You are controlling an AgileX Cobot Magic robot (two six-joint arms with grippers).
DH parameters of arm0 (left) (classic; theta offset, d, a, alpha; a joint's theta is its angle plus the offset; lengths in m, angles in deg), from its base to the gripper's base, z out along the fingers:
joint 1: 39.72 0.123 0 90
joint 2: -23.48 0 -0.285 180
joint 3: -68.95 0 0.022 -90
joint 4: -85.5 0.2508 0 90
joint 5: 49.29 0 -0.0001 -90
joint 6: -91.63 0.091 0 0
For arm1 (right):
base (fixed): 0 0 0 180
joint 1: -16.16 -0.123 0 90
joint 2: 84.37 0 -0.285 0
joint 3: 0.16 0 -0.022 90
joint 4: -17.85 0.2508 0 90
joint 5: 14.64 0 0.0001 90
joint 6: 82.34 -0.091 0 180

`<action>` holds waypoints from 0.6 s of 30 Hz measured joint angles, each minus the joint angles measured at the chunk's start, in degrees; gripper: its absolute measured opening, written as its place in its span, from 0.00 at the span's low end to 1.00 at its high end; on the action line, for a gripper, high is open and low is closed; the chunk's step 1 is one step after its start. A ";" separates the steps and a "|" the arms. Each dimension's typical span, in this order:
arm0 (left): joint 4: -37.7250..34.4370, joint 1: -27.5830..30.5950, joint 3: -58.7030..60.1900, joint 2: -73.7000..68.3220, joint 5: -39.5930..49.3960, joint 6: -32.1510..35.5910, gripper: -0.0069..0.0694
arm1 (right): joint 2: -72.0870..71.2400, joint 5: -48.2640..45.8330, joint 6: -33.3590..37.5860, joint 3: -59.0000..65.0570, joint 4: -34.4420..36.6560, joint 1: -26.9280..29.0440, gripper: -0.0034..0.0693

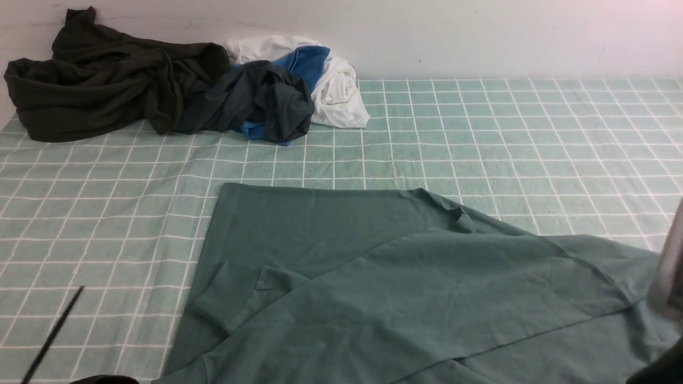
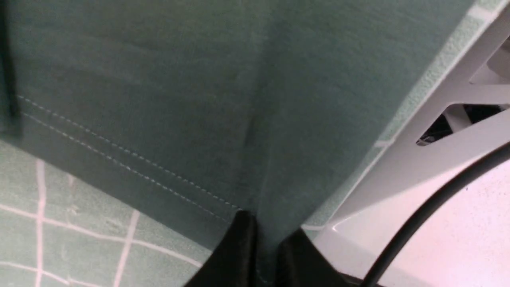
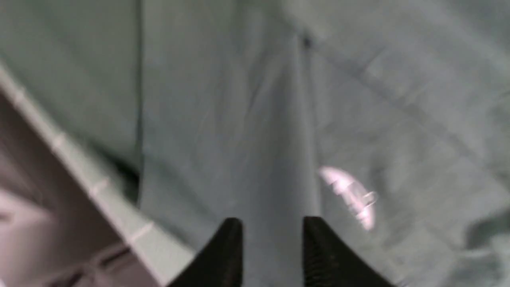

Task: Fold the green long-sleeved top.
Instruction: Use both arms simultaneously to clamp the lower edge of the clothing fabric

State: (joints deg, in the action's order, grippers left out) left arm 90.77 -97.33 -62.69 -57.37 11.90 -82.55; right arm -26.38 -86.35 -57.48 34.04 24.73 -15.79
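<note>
Item: green long-sleeved top (image 1: pixel 427 288), one piece, lying on the near half of the worktop (image 1: pixel 480 138), which is covered in a pale green checked cloth. It is spread mostly flat. An upper layer lies slantwise across the body and a sleeve end (image 1: pixel 235 298) is turned in at the near left. Left end effector (image 2: pixel 265 255): pressed together, pinching the top at its double-stitched hem (image 2: pixel 119 157) by the worktop's near edge, with a tuck of cloth drawn up between the fingers. Right end effector (image 3: pixel 273 247): fingers spread, with a ridge of the same cloth running between them. That view is blurred, so whether they touch the cloth cannot be told. A pale smeared mark (image 3: pixel 350 195) beside them may be a printed logo. Right arm (image 1: pixel 667 277): a blur at the right margin of the front view. Other stock, heaped at the far left against the wall and well apart from the top: a dark olive garment (image 1: pixel 106 80), a slate-grey garment with blue (image 1: pixel 261 101) and a white garment (image 1: pixel 336 90). Step in hand, by judgement: an early fold, the sides partly brought in and the lengthwise fold not yet made. Next move, by judgement: it calls for a matching grip on the right, level with the left one. The hem then wants lifting evenly and carrying away from the near edge, so the layers underneath are not dragged askew.
</note>
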 joint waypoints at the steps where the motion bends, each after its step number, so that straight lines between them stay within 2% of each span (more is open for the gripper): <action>1: -0.09 0.00 0.05 0.00 -0.08 -0.11 0.13 | 0.07 0.00 0.00 0.51 0.10 -0.08 0.42; 2: -0.27 0.00 0.05 1.15 -0.77 -0.69 0.13 | 0.40 0.35 3.59 4.56 0.16 -0.68 0.54; 3: -0.27 0.00 0.05 1.23 -0.82 -0.78 0.13 | 0.46 0.44 3.96 5.08 0.09 -0.79 0.54; 4: -0.39 0.00 0.05 1.58 -1.02 -1.05 0.13 | 0.93 1.36 6.21 8.03 0.09 -1.88 0.62; 7: -0.38 0.00 0.07 1.86 -1.02 -1.32 0.13 | 2.75 7.01 10.90 14.75 0.09 -5.80 0.74; 13: -0.53 0.00 0.13 1.86 -1.10 -1.37 0.13 | 8.02 18.48 12.20 20.53 -2.69 -11.33 0.77; 18: -0.53 0.00 0.18 1.86 -1.10 -1.37 0.13 | 13.02 23.70 12.20 21.50 -3.82 -13.93 0.74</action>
State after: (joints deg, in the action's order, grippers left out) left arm 90.24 -97.33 -62.51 -55.51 10.80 -83.92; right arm -13.36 -62.65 -45.28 55.54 20.91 -29.72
